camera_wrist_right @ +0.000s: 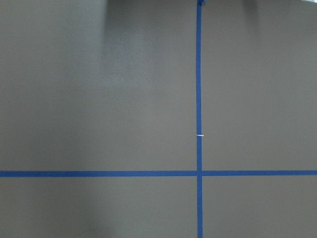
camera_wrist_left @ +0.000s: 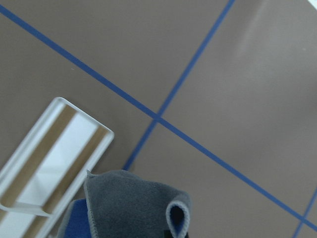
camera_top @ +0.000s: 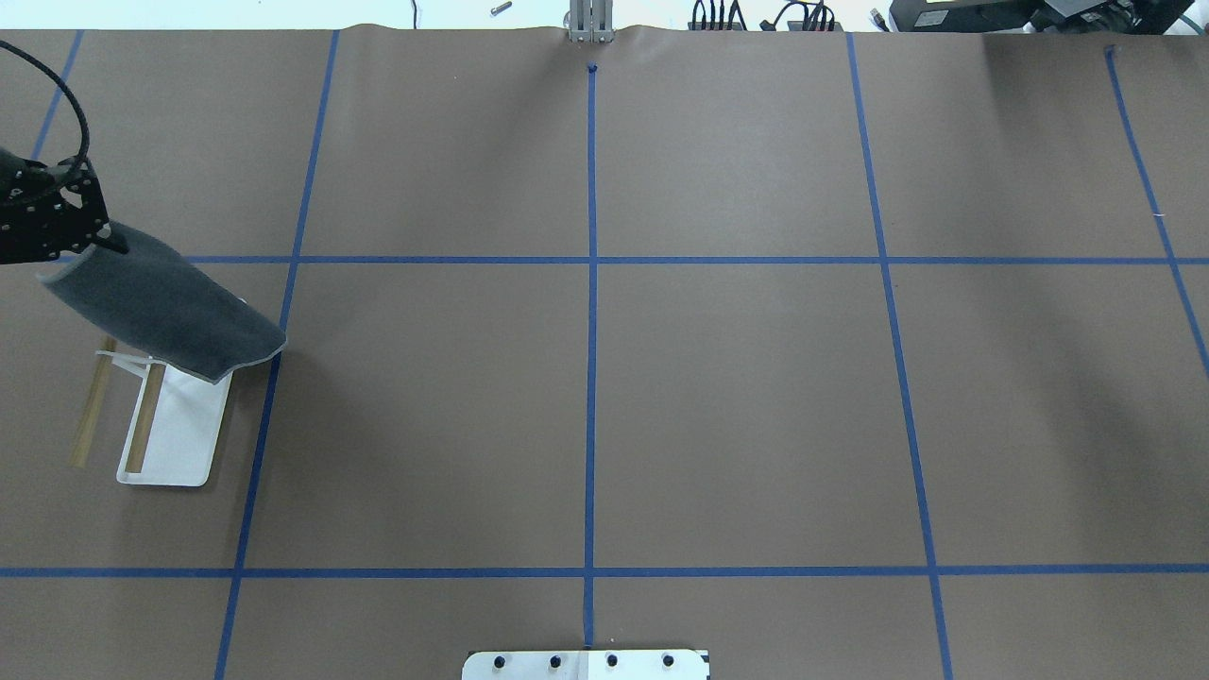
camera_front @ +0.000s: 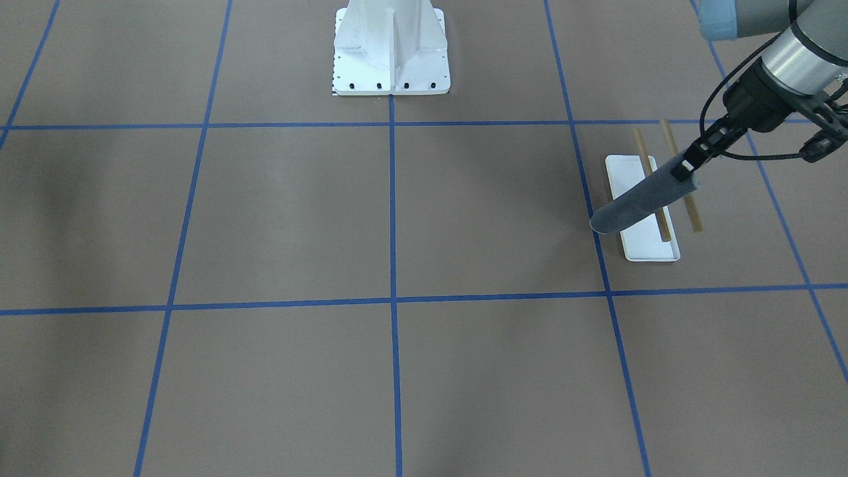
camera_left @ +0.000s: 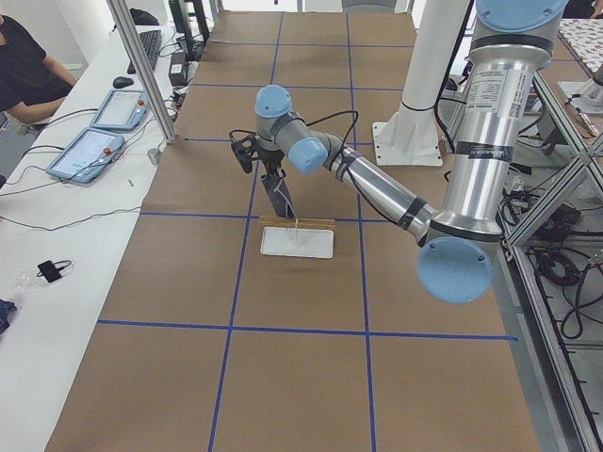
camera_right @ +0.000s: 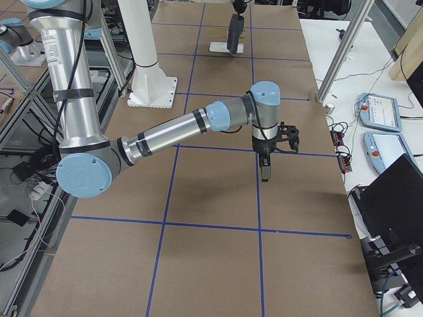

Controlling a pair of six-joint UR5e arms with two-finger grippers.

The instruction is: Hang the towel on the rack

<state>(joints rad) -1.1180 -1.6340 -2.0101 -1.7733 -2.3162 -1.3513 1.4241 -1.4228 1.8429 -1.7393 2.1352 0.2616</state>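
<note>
Status: in progress, hanging not yet done. The left claw is closed on one end of the towel, which hangs slack from it, carried off the counter. The towel is over the rack, which stands toward the counter's left end, about midway between the robot's edge and the operators' edge. The cloth crosses the line of the two dowel bars, but I cannot tell whether it touches them. I judge that what remains is to lay the cloth across a bar, release, and withdraw.

Clearances: nothing else shows beside the rack, and brown counter runs open on every side of it. The white pedestal is well apart at the robot's edge. The right claw hangs over the counter's other half, well away; I cannot tell how far open it is. Risk: the light rack may tip if the cloth drags.
</note>
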